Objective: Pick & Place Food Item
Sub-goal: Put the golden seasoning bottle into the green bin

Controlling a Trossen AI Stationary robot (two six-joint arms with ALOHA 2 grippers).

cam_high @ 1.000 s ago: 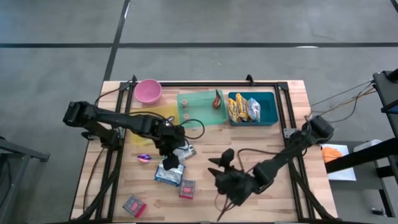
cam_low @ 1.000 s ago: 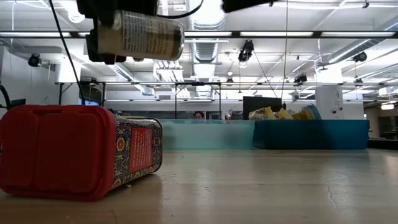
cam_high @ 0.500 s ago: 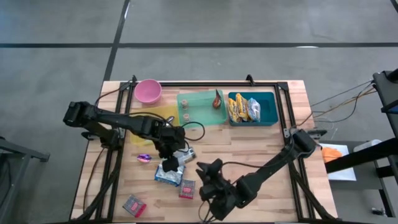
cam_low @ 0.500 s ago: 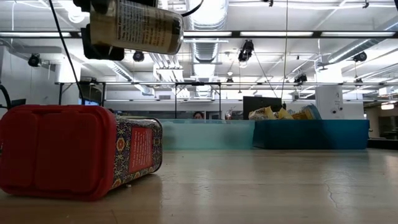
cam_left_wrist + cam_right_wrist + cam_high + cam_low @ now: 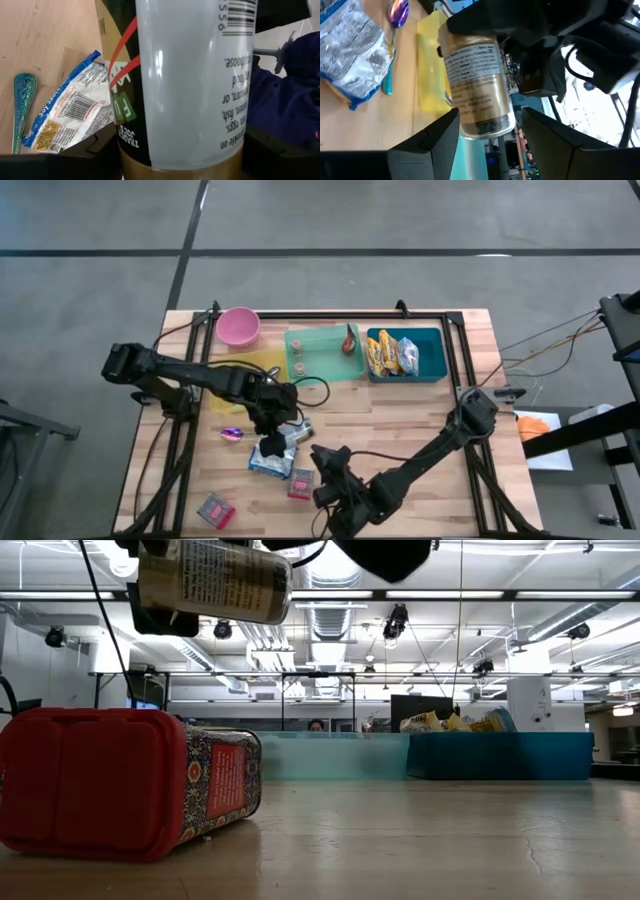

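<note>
A jar (image 5: pixel 215 580) with a gold body and a white label hangs above the table's middle, with my left gripper (image 5: pixel 283 425) shut on it. The right wrist view shows the same jar (image 5: pixel 475 85) just ahead of my right gripper (image 5: pixel 322 463), which is open. Its two fingers (image 5: pixel 427 142) stand on either side of the jar's near end, apart from it. A red tin (image 5: pixel 120 780) lies on its side on the table near the front left. My left gripper pinches the jar's round sides between its two fingers, near the gold end (image 5: pixel 180 165). The fingers slant down from the table's left. The jar is lifted clear of the table and lies almost level, slightly tilted.
At the back stand a pink bowl (image 5: pixel 239 326), a green tray (image 5: pixel 325 352) and a blue bin (image 5: pixel 432 358) with snack bags. Under the jar lie a blue-white packet (image 5: pixel 270 460), a small red packet (image 5: pixel 301 483) and a purple spoon (image 5: pixel 232 434).
My right gripper has gone toward the table's left edge, rolling as it went, and now stands close by the jar. My left gripper has stayed in place. The jar has tipped a little and sits slightly higher in the low view.
</note>
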